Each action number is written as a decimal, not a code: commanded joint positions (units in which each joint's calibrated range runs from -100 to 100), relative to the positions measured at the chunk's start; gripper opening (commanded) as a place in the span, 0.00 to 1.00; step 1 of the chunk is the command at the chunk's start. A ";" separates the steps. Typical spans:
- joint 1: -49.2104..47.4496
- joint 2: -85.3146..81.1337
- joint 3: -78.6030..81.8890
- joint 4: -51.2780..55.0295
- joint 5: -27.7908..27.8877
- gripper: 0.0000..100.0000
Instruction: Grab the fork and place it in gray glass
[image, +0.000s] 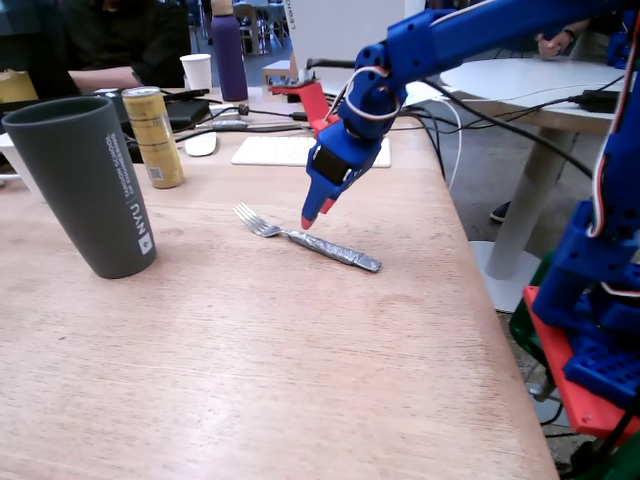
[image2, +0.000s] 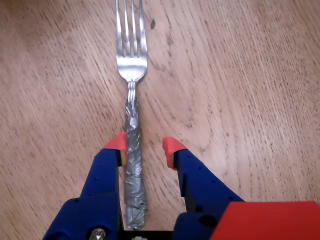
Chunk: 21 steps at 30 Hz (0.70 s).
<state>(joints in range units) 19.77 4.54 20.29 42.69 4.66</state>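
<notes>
**A:** What's closest in the wrist view?

**B:** The blue two-finger gripper with red tips, jaws parted to a moderate gap and holding nothing. The small silver metal fork with a crinkled foil-wrapped handle lies flat on the light wooden table, its handle running up between the fingers. The left red fingertip sits against the handle's edge, or just beside it; the right one stands clear of it. The tines point away toward the top of that view.

**A:** And from the fixed view?

**B:** The gripper is angled down with its tips at the fork, close to where the bare neck meets the wrapped handle. Whether the tips touch the table I cannot tell.

**A:** Where's the cup?

**B:** The tall dark gray matte tumbler with white "NYU" lettering stands upright to the left, well apart from the fork, its mouth empty. Behind it stand a slim gold drink can, then a white paper cup and a purple bottle.
</notes>
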 joint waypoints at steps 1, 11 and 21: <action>0.53 -1.28 -2.31 -0.24 -0.15 0.16; -0.65 -1.28 -1.65 -0.66 -0.20 0.30; -1.50 3.18 -2.59 -0.66 -0.20 0.30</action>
<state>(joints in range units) 18.84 8.34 20.29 42.69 4.62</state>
